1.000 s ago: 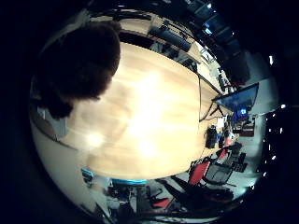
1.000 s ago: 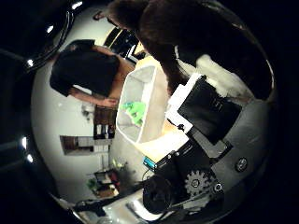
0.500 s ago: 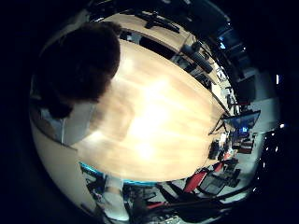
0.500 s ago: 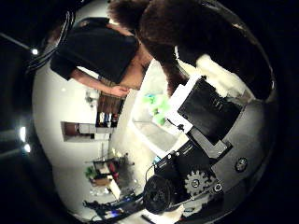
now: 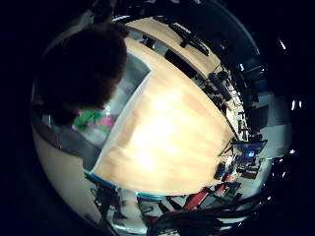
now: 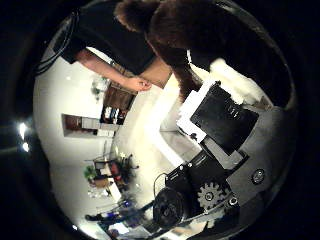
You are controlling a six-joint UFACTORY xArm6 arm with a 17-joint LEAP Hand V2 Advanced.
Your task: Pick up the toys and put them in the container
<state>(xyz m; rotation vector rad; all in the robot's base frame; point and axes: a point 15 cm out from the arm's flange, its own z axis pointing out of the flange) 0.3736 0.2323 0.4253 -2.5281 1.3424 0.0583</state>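
Robot hand (image 6: 220, 135) curled round brown plush toy (image 5: 83, 69) above container (image 5: 129, 98) on table (image 5: 172, 142).

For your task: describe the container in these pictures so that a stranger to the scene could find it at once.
Start at the wide wooden table. At one end sits the container, a pale open box with straight walls. Green and pink toys lie inside, and a brown furry toy hangs above it.

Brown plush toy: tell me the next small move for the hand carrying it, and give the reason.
Probably open the fingers and let it drop. The brown plush toy fills the view close to the palm, and it hangs over the open container, where green and pink toys already lie. The hand seems held against the plush, though the grip itself is hard to see.
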